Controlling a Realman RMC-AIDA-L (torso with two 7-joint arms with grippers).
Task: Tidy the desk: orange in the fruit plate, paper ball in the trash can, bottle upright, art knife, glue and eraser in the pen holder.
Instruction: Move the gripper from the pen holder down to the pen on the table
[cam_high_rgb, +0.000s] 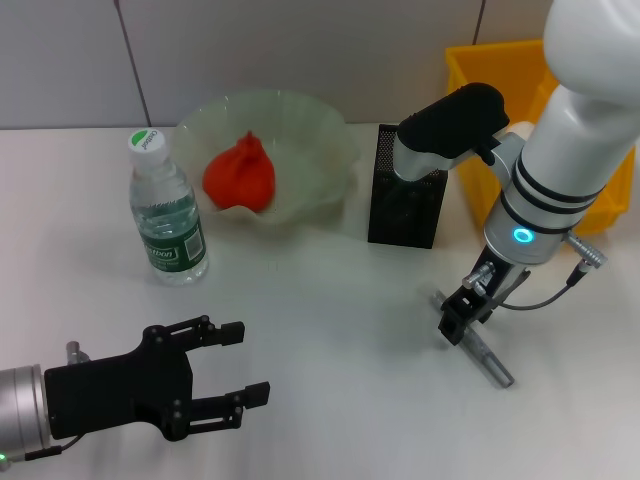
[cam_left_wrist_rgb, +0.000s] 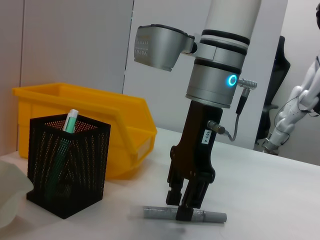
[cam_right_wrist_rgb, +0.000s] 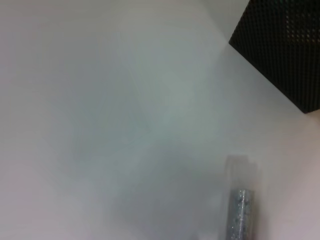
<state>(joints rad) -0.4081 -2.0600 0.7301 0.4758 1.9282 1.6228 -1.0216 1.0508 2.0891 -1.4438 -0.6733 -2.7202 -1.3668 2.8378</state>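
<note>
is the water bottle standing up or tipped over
Upright: the water bottle stands on its base on the table, white cap on top, beside the fruit plate.

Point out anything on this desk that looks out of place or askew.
One thing: a grey art knife lies flat on the table in front of the pen holder, not in it. The right pincer is down at it. The bottle stands upright, and the orange sits in the fruit plate.
</note>
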